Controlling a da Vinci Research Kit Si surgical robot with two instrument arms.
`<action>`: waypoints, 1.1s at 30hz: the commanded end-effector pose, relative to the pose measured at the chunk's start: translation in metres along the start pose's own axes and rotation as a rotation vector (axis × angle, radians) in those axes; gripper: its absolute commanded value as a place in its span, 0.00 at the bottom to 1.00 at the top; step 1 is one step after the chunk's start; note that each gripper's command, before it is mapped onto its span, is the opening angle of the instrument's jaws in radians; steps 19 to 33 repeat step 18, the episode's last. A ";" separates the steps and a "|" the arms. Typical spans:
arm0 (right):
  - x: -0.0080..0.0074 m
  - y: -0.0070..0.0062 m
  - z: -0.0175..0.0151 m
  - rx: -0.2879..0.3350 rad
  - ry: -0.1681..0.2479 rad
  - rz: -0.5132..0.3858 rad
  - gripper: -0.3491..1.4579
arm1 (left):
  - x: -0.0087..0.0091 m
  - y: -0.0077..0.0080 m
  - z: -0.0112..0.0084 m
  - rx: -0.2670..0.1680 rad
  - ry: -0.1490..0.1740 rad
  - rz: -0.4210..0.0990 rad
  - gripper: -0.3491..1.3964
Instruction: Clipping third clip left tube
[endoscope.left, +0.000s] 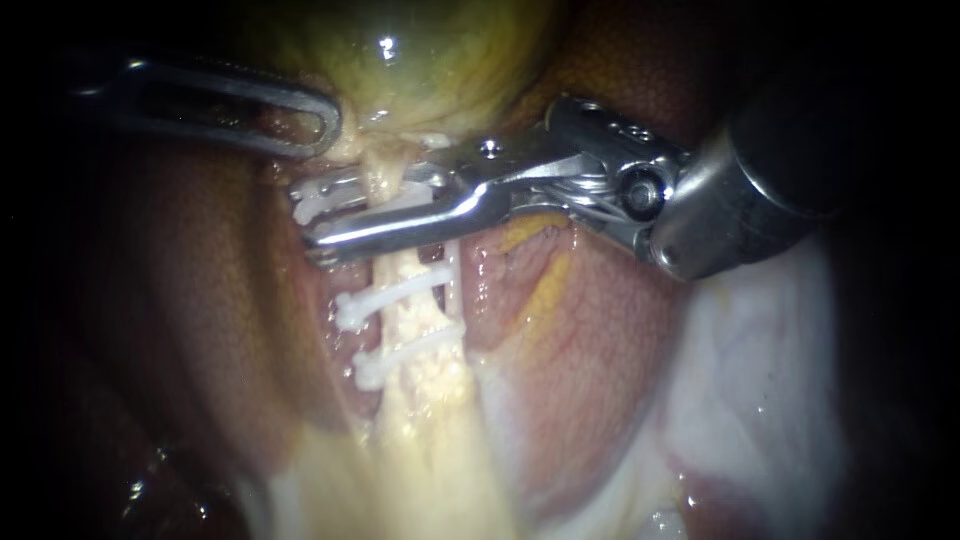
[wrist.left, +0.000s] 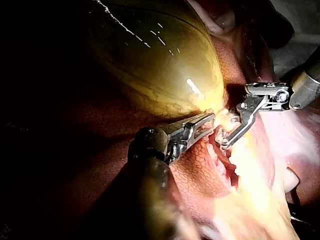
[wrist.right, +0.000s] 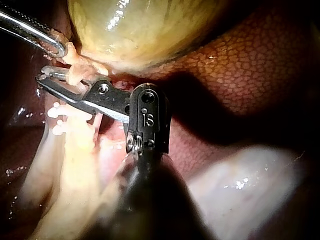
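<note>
Just below the gallbladder (endoscope.left: 420, 60), my right instrument's (endoscope.left: 310, 222) jaws hold an open white clip (endoscope.left: 312, 200) astride the tube (endoscope.left: 415, 330), beyond two set clips (endoscope.left: 385, 295). I'd squeeze squarely next. My left instrument (endoscope.left: 325, 125) grips the gallbladder's neck.

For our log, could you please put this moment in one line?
left instrument gripping tissue; right instrument jaws hold clip across tube; two clips already placed
</note>
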 end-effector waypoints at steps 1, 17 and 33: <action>0.0000 0.0000 -0.0001 -0.002 -0.002 0.011 0.00 | 0.0000 0.0000 0.0000 0.000 0.000 0.000 0.00; -0.0002 0.0003 -0.0002 -0.030 -0.002 0.075 0.00 | 0.0000 0.0000 0.0000 0.000 0.000 0.000 0.00; -0.0002 0.0003 -0.0002 -0.030 -0.002 0.075 0.00 | 0.0000 0.0000 0.0000 0.000 0.000 0.000 0.00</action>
